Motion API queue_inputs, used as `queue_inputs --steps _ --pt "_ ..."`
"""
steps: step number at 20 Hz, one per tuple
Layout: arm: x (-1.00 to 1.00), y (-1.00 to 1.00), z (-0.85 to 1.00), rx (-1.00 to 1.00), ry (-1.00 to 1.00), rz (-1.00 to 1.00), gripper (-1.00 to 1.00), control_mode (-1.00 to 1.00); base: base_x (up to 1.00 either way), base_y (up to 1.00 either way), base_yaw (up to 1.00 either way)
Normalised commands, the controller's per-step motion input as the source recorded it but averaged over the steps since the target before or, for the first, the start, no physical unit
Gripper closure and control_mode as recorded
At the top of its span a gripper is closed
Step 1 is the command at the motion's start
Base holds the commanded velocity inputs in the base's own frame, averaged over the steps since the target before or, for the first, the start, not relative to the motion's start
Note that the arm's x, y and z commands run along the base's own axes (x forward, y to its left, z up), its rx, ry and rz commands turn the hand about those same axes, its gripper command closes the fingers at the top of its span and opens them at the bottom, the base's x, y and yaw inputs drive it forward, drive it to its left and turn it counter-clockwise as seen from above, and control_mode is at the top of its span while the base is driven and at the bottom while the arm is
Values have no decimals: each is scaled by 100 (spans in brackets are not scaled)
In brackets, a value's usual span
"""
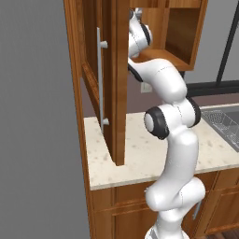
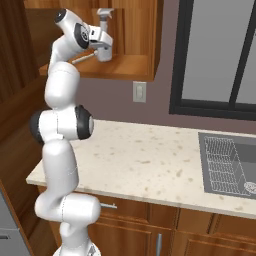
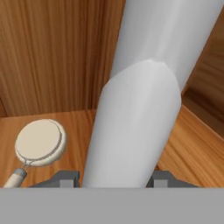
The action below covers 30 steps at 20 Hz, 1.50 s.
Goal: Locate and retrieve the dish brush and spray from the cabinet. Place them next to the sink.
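Inside the open cabinet (image 2: 131,68) the pale grey spray (image 2: 105,14) stands upright on the shelf, its trigger head showing above my hand. My gripper (image 2: 104,50) is shut on the bottle's body. In the hand view the spray (image 3: 136,118) rises between my two fingertips (image 3: 65,178), which press its sides. The dish brush (image 3: 40,142), with a round pale head and a thin handle, lies on the shelf just left of the bottle; its handle (image 2: 82,58) pokes out beside my hand. The sink (image 2: 227,160) is set in the counter far to the right.
The cabinet door (image 1: 119,93) stands open over the counter, its long silver handle (image 1: 100,79) on the outer face. The beige speckled counter (image 2: 145,160) runs from under the cabinet to the sink. A wall outlet (image 2: 139,92) and a dark-framed window (image 2: 215,55) are behind.
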Motion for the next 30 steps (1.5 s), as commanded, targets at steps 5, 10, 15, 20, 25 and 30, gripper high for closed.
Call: queue_inputs --steps 5,10,15,20,25,30 --pt "-35 6 -20 0 0 0 100 -100 0 0 0" --pt "-40 3 -15 -1 -2 0 100 -100 0 0 0" --pt "-47 1 0 0 -9 0 100 -100 0 0 0" --pt "-47 0 0 0 -8 0 100 -100 0 0 0" --pt "-54 0 3 1 -2 0 100 -100 0 0 0" --pt "-62 0 12 0 0 0 100 -100 0 0 0"
